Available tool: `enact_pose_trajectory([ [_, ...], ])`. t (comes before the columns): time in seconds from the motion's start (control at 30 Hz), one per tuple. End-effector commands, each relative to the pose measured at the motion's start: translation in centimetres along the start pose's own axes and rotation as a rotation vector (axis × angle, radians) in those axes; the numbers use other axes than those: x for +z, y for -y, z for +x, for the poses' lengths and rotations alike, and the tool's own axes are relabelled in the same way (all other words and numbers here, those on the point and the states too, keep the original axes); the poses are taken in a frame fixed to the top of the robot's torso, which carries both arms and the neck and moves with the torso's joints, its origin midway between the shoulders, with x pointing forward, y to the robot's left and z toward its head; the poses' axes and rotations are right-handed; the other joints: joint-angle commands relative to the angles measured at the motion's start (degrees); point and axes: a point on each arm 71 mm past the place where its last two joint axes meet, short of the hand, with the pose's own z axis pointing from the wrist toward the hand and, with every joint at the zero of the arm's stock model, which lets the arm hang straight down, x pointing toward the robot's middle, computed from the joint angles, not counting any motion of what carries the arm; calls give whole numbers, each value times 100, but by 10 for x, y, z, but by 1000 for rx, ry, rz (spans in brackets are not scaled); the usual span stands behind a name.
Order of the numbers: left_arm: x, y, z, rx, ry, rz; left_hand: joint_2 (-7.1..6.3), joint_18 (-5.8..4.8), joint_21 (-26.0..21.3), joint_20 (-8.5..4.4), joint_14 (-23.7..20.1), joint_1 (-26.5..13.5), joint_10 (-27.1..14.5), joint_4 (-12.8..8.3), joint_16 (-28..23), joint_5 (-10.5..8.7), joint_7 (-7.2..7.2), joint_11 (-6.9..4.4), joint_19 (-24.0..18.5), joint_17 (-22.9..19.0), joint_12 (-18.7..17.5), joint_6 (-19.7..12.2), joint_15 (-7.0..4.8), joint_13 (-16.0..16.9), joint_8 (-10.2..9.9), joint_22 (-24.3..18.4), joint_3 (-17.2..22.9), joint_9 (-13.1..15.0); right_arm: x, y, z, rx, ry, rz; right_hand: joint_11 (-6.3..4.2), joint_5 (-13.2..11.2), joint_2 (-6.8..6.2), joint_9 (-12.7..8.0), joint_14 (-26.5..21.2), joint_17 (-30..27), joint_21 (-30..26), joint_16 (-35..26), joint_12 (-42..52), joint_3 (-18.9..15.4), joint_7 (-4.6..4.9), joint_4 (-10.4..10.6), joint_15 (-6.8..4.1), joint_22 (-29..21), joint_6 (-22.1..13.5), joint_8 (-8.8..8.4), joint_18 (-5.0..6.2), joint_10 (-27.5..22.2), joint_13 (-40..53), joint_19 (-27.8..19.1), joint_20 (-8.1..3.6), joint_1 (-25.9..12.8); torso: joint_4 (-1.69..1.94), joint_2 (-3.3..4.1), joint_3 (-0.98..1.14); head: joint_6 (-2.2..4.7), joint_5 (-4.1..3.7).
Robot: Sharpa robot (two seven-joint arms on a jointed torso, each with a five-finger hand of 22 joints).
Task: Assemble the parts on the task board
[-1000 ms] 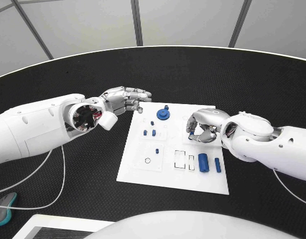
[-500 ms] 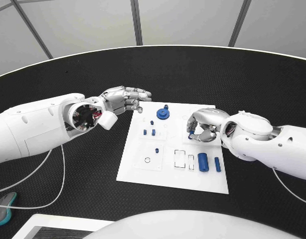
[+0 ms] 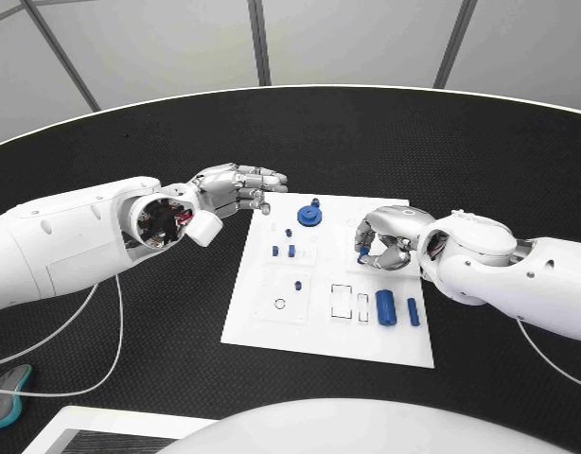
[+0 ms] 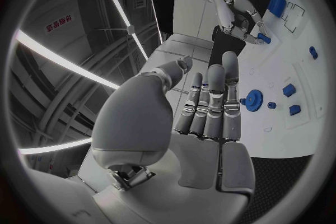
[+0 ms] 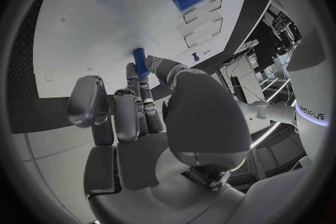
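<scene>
The white task board (image 3: 271, 312) lies mid-table. My right hand (image 3: 386, 239) hovers over the board's right side and pinches a small blue peg (image 3: 363, 255) between thumb and finger; the peg (image 5: 140, 60) points down at the board. My left hand (image 3: 237, 192) hangs just off the board's far left corner with its fingers (image 4: 210, 101) stretched out and nothing in them. On the board sit a blue gear (image 3: 309, 217), two short blue pegs (image 3: 283, 253), a tiny peg (image 3: 299, 285), a thick blue cylinder (image 3: 386, 309) and a thin one (image 3: 413, 312) beside empty rectangular slots (image 3: 343, 301).
A teal-and-grey device (image 3: 8, 395) with a white cable (image 3: 99, 369) lies at the table's near left. A white sheet (image 3: 79, 437) lies at the near edge. The black table (image 3: 413, 142) stretches wide behind the board.
My right hand has shifted only slightly over the board, still holding the peg. The left hand has stayed where it was.
</scene>
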Motion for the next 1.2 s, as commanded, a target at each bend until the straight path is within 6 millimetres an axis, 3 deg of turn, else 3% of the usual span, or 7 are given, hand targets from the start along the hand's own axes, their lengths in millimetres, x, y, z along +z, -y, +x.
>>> enact_pose_trajectory([
  [0.03,0,0,0,0,0,0,32,86,-23,10,-47,6,-44,-6,-8,33,9,1,-20,-5,20,-41,1,7,-9,-5,-23,5,0,0,0,-1,-3,1,12,-20,-4,-4,269,10,-21,13,-13,0,-2,-10,15,6,-50,-20,55,-19,0,52,-18,-3,4,4,0,-14,-8],
  [0.27,0,0,0,0,1,-1,32,86,-23,10,-47,6,-44,-6,-8,33,9,1,-20,-5,20,-41,1,7,-9,-5,-23,5,0,0,1,-1,-6,0,1,-21,10,-4,268,11,-14,14,10,11,-6,-24,10,12,-56,-27,56,29,13,54,-18,19,0,1,2,-22,-7],
  [0.77,0,0,0,0,1,-1,37,86,-30,11,-50,3,-52,3,-6,34,11,2,-20,-10,24,-47,3,8,-10,-10,-27,9,-5,-6,-4,16,57,-27,-95,-7,195,71,294,104,155,83,184,74,-58,-188,-70,135,191,87,28,366,163,108,-78,222,2,-1,7,-36,-15],
  [1.07,1,0,0,0,1,0,37,86,-30,11,-50,3,-52,3,-6,34,11,2,-20,-10,24,-47,3,8,-10,-10,-27,9,-17,-12,-8,29,78,-41,-100,0,203,82,302,135,200,106,200,80,-62,-215,-75,167,222,104,19,393,185,120,-85,241,-11,-13,-5,-30,-21],
  [1.2,2,0,0,1,1,0,44,86,-32,11,-52,7,-54,5,-5,35,11,2,-19,-12,26,-49,3,8,-9,-13,-26,11,-25,-23,-16,36,101,-72,-101,1,203,84,303,141,209,110,202,81,-62,-218,-76,173,227,107,17,397,188,122,-85,242,-14,-15,-10,-19,-19],
])
